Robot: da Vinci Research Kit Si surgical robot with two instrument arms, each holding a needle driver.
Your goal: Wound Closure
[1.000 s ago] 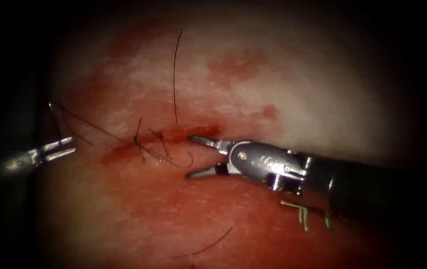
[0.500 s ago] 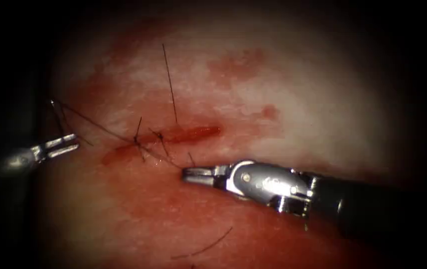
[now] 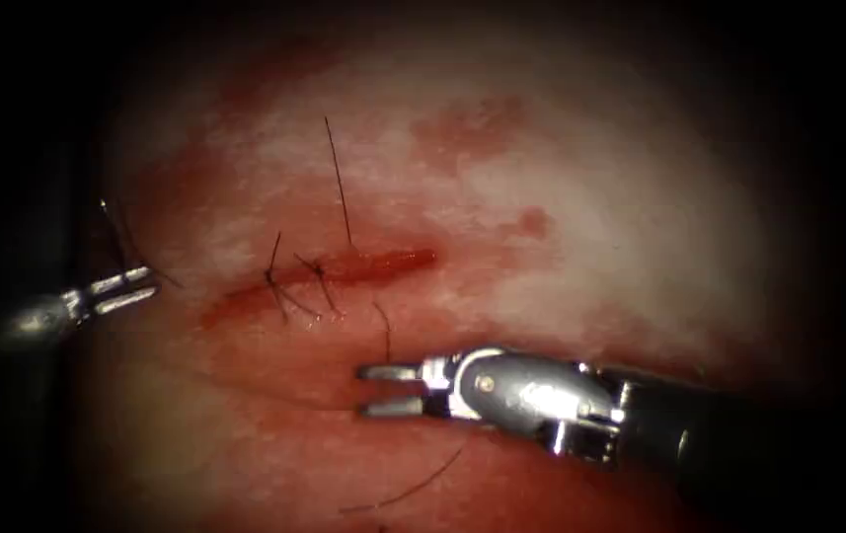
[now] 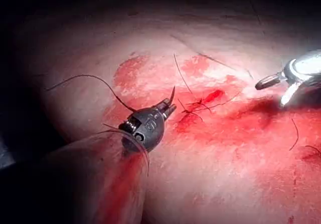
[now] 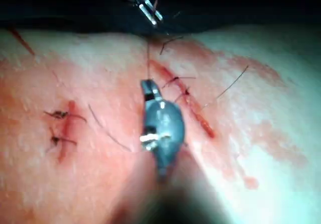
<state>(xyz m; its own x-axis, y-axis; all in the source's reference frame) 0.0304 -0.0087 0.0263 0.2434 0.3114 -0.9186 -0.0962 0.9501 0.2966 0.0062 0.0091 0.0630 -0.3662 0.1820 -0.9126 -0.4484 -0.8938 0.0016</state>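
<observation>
The tissue [image 3: 590, 197] carries a short red cut [image 3: 373, 264] with two dark knots [image 3: 274, 280] at its left end. A long thread tail [image 3: 339, 183] stands up from the cut, and the long thread to the needle comes out just below it. My left tool [image 3: 146, 283] is left of the cut, shut on the thin curved needle [image 3: 115, 229], which is out of the tissue. In the left wrist view the needle [image 4: 172, 93] rises from the left tool [image 4: 168, 107]. My right tool [image 3: 371, 389] is below the cut, jaws open, holding nothing.
A loose cut end of thread [image 3: 413, 487] lies on the wet red tissue below the right tool. Red fluid stains [image 3: 467, 128] the tissue above the cut. In the right wrist view a second stitched cut [image 5: 65, 126] lies beside the right tool [image 5: 148, 87].
The right tool shut on the taut thread below the cut, then opened and dropped lower. The strand running from the needle to the knots has dropped slack and lower.
</observation>
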